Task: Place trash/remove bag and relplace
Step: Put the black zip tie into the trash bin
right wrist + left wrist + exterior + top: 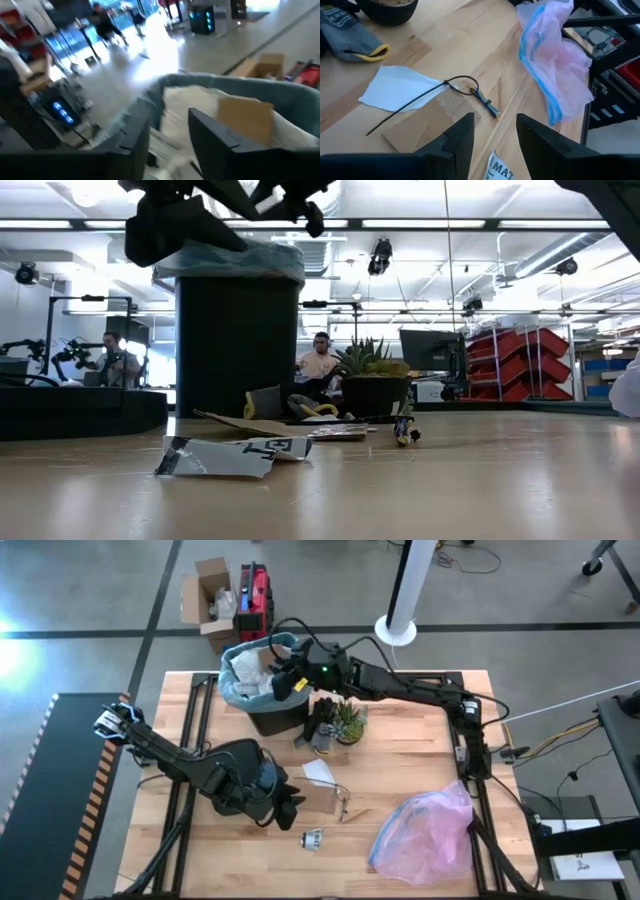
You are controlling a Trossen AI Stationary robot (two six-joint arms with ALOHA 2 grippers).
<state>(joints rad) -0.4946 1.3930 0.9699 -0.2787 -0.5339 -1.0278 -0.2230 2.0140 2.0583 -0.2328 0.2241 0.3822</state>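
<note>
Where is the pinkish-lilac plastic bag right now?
In the high view the pinkish-lilac bag lies on the table's near right corner, apart from the white paper and the bin, which stands at the far left.

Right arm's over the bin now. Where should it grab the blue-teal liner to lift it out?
Grip the thin, crinkly blue-teal plastic liner at its rim, where it folds over the black bin's edge, coming straight down from above. That fold likely offers a pinchable lip; the middle is filled with paper trash. The right pincer hovers there, open.
</note>
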